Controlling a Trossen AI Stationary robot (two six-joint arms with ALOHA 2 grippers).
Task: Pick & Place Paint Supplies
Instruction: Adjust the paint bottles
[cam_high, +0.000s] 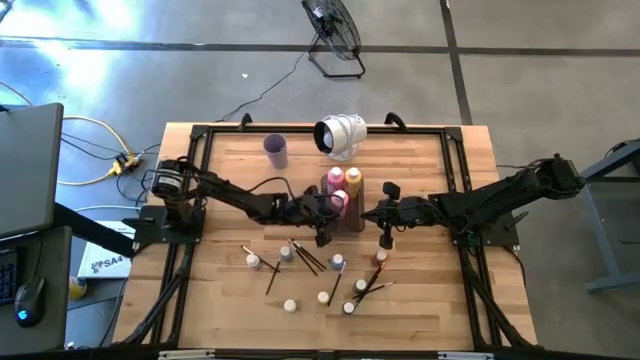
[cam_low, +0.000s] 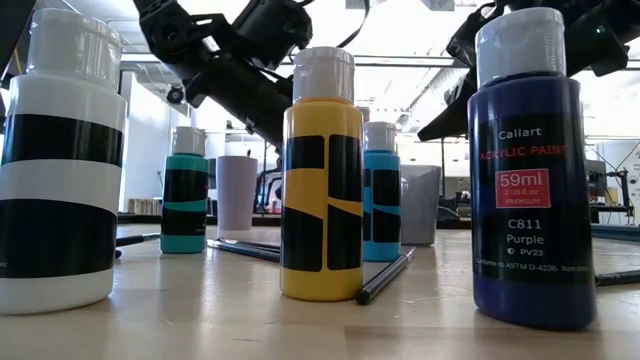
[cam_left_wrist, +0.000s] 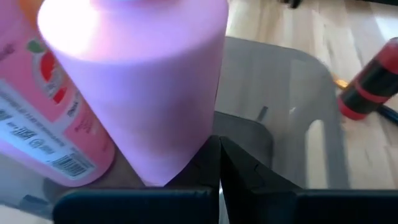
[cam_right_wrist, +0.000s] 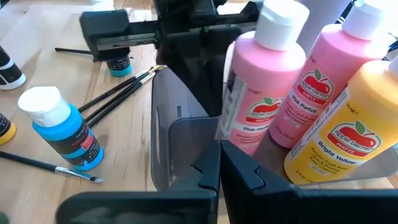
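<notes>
Three big bottles are home in the clear tray (cam_right_wrist: 180, 155) at the tabletop's (cam_high: 440, 300) middle: two pink bottles (cam_right_wrist: 264, 93) and a yellow bottle (cam_right_wrist: 339, 127). Both arms crowd it, left gripper (cam_high: 322, 237) and right gripper (cam_high: 385, 240) each pressed together, pinching nothing. Plenty left, I'd judge: small white-capped bottles (cam_high: 290, 305) and paintbrushes (cam_high: 305, 255) lie scattered nearer.
</notes>
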